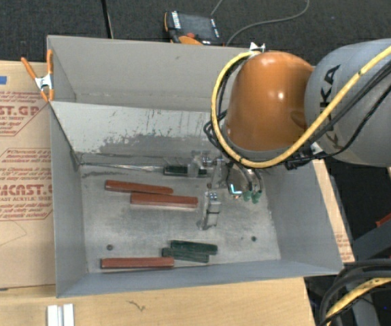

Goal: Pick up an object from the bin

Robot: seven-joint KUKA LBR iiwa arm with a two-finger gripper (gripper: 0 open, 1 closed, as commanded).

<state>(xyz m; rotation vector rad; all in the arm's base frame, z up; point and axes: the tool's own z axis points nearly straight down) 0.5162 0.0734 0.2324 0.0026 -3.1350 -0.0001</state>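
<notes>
bin [64,182] | hand [210,217] mid-right | two bars [164,200] left of it | third bar [137,263] front-left | block [194,251] beside it

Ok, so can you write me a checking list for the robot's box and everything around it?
Surface: the grey bin has a scuffed, scratched floor.
Job's things: back brown stick and middle brown stick lie side by side. The front brown stick lies by the near wall, with the dark green bars beside its right end. A small dark piece sits near the back wall.
Clutter: nothing seen.
Grippers: the gripper hangs low, just right of the middle brown stick's end.
Cables: a yellow cable loops round the arm's orange cover. A thin wire lies behind the bin.
Surroundings: a black and orange box sits behind the bin.
</notes>
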